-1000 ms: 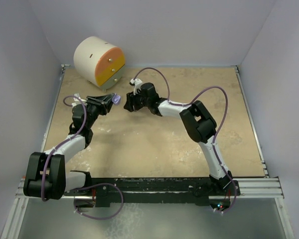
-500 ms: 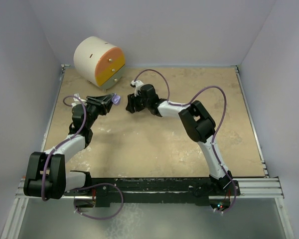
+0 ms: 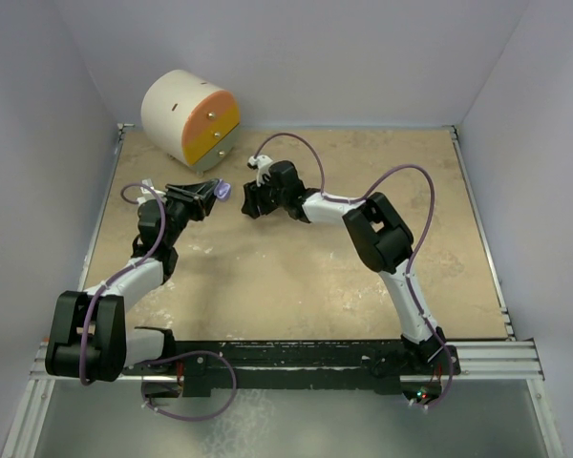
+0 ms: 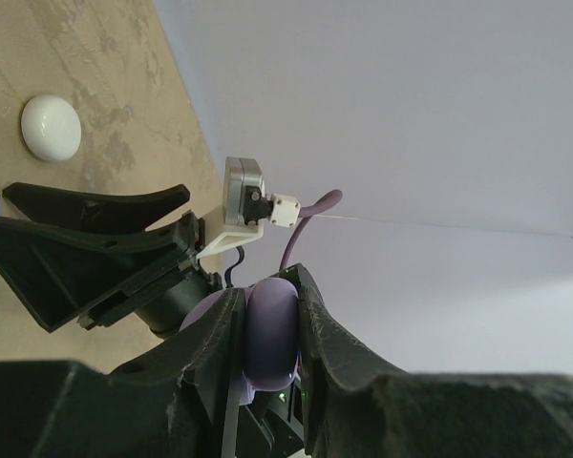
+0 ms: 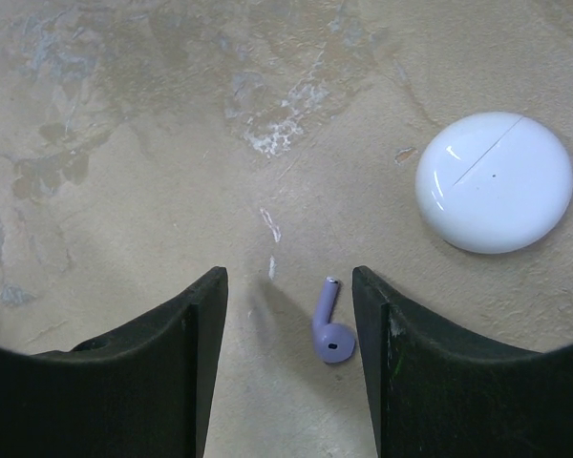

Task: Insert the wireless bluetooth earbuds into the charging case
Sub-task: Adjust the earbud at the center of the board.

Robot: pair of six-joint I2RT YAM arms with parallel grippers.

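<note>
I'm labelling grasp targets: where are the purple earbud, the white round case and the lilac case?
purple earbud [image 5: 330, 336]: right wrist view, on its rounded head.
white round case [image 5: 494, 181]: right wrist view, lid centre.
lilac case [image 4: 272, 329]: left wrist view, its visible rim.

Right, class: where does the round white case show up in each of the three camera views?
Top external: not seen; likely hidden by the right gripper.
Left wrist: round white case upper left, beyond the right gripper's fingers.
Right wrist: upper right, right of the open fingers.
Shared landmark: the right gripper, straddling the purple earbud.
</note>
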